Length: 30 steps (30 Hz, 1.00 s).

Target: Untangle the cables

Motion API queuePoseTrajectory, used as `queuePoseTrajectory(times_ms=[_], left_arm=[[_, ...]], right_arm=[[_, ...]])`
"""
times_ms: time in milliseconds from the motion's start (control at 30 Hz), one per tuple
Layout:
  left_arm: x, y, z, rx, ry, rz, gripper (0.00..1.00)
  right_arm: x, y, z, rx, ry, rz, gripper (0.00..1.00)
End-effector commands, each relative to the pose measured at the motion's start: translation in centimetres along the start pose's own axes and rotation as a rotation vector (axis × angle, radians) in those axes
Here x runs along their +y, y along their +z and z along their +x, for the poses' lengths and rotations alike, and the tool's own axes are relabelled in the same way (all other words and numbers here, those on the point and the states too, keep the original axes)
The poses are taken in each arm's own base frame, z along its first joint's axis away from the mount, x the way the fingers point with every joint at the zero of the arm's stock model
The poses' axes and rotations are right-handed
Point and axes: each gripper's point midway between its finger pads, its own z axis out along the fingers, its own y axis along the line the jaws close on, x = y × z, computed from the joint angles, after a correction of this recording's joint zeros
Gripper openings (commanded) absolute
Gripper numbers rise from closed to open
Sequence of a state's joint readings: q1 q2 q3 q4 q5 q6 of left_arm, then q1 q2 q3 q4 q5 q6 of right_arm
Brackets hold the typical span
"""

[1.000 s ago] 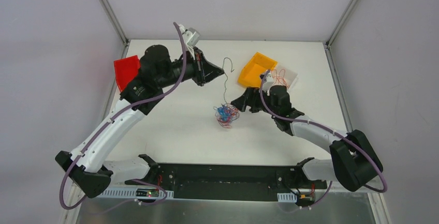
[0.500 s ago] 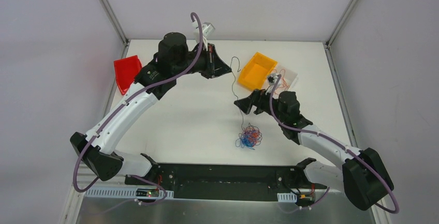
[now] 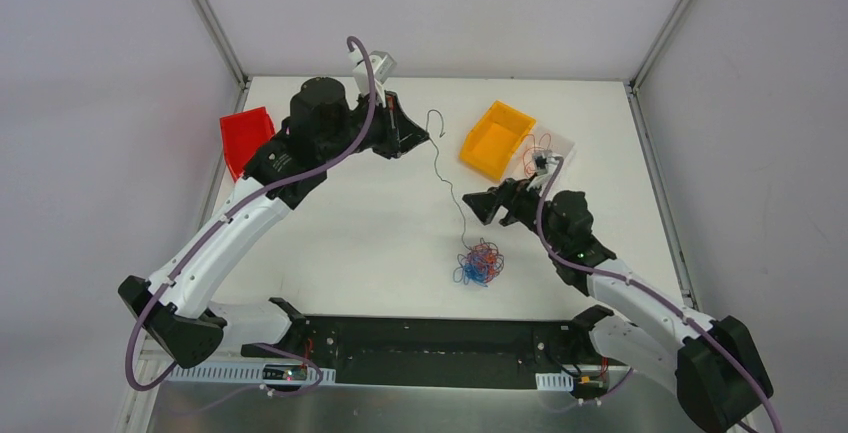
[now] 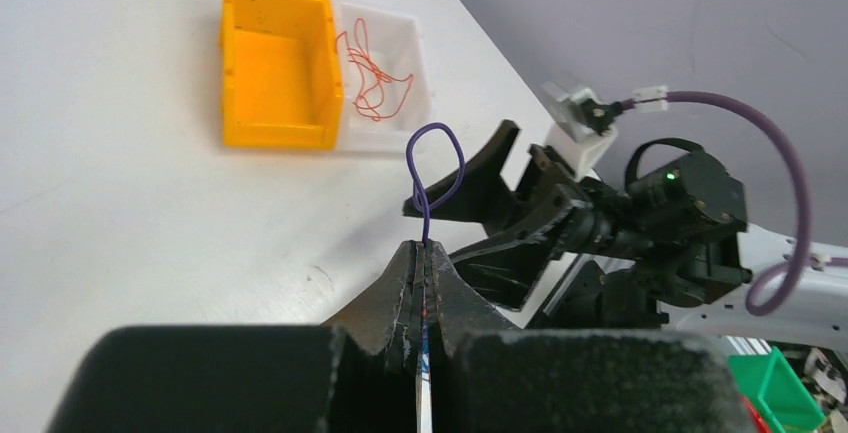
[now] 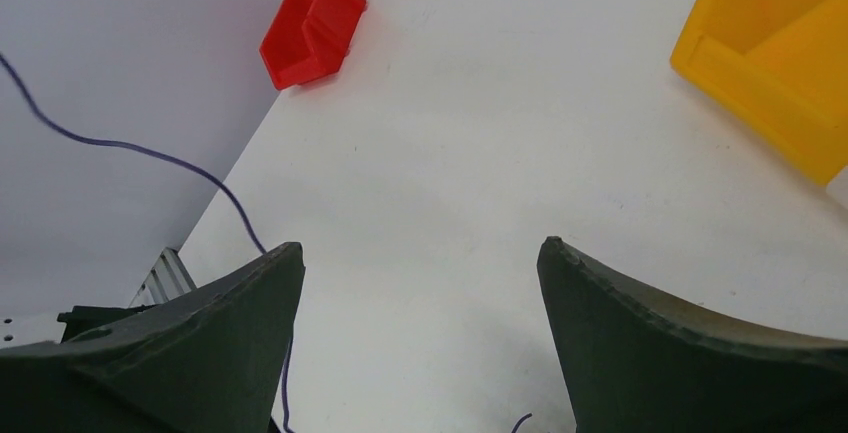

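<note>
The cables lie as a small tangle (image 3: 480,263) of red, orange and blue wires on the white table, near the front middle. One thin dark purple wire (image 3: 447,178) rises out of the tangle to my left gripper (image 3: 424,137), which is shut on it high above the table. In the left wrist view the wire's free end loops (image 4: 437,163) just past the closed gripper (image 4: 425,245). My right gripper (image 3: 477,205) hovers open beside the wavy wire, above and right of the tangle. Nothing lies between the jaws of the right gripper (image 5: 420,253), and the purple wire (image 5: 150,148) passes its left finger (image 5: 200,333).
An orange bin (image 3: 497,136) stands at the back right, next to a clear tray (image 3: 556,148) that holds loose orange-red wires (image 4: 375,78). A red bin (image 3: 245,138) sits at the left edge, behind my left arm.
The tangle has slid toward the front right, drawn along by the purple wire. My left gripper swung right, then back a little left. My right arm has pulled back toward the front.
</note>
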State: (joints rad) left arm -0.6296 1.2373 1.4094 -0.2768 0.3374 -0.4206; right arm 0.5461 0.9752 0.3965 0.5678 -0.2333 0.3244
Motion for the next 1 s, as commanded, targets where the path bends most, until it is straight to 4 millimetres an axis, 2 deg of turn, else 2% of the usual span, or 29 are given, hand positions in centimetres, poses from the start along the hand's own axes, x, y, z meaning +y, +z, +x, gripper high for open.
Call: queuePoseTrajectory(times_ms=[0,167,333,500,700,867,967], left_arm=[[1.0,-0.9,-1.1,-0.06,0.061,-0.077,0.0],[1.4,-0.7,-1.3,-0.062,0.071,-0.098,0.0],[1.0,-0.2,-1.9,-0.061,0.069,-0.08,0.0],[0.5,0.0,-2.7,-0.071,0.074,-0.068,0.0],[0.9,0.1,-5.3,-0.13,0.132,-0.117,0.0],[0.7,-0.6,-10.5,-0.238,0.184,-0.156,0.0],[1.0,-1.9,-14.0,-0.326,0.204,-0.205,0.0]], right_arm=[[1.4,-1.3,-3.5,-0.173,-0.051,-0.035,0.91],[2.7,-2.8,-4.1,-0.238,-0.102,-0.112,0.93],[5.3,-1.2,-1.7,-0.064,-0.14,-0.235,0.91],[5.4,0.4,0.8,0.043,-0.191,-0.192,0.91],[2.8,3.6,3.5,0.148,-0.159,-0.057,0.9],[-1.0,6.1,5.7,0.246,-0.099,0.153,0.85],[-3.7,6.8,6.5,0.286,-0.083,0.304,0.83]])
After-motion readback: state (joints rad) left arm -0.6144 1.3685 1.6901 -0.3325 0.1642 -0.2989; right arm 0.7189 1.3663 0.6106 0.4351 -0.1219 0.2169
